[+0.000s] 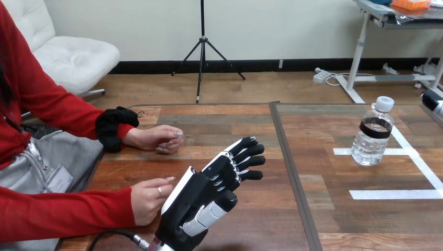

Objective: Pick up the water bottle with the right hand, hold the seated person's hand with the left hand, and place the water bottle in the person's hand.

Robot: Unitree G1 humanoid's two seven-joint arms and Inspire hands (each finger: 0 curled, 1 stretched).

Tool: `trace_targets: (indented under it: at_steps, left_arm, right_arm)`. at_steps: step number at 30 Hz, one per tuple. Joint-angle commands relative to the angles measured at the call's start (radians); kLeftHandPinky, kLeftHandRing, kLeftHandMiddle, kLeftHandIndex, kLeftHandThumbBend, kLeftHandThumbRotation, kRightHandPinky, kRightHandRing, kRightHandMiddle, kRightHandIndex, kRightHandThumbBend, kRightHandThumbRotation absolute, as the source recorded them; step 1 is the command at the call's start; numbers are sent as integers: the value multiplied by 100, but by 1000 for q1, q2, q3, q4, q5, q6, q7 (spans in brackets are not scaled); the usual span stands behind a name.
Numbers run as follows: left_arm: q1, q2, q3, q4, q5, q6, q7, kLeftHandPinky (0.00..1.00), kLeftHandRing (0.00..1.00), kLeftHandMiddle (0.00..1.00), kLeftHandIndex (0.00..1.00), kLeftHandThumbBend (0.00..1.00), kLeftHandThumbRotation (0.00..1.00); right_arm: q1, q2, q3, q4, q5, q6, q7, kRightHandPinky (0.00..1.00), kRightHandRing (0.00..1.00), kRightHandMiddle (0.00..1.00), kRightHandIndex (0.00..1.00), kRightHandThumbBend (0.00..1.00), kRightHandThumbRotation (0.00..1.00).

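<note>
The left hand [201, 196], fingers straight and empty, sits just beside the person's near hand [149, 198], while the clear, white-capped plastic water bottle [372, 133] stands upright on the wooden counter [251, 230] well to its right, nearer the right hand [432, 102].

Left hand [196, 196] is black, white-shelled (fingers [249, 152] black and white).

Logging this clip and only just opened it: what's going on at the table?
The robot's left hand reaches out open above the wooden table, not holding anything. The person's nearer hand sits right beside its white back, and the person's farther hand rests on the table. The water bottle stands upright and capped on the right, untouched. The right hand is at the right edge, apart from it.
</note>
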Motion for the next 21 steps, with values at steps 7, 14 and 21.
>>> trace_targets:
  at_steps: [7,14,21]
  left_arm:
    - [-45,-56,-7,-33,-30,0,-10,79,87,89,89,92,74]
    - [-44,-58,-7,-33,-32,0,-14,79,87,89,89,92,74]
    - [-44,-59,-7,-31,-39,-1,-30,79,87,88,89,92,74]
  right_arm:
    - [-197,-73,67,154,-9,43,43,74,89,87,92,100,54]
    - [-287,-94,109,283,-26,60,58,74,88,88,93,100,53]
    - [-367,-116,166,408,-75,68,46,72,85,88,93,100,53]
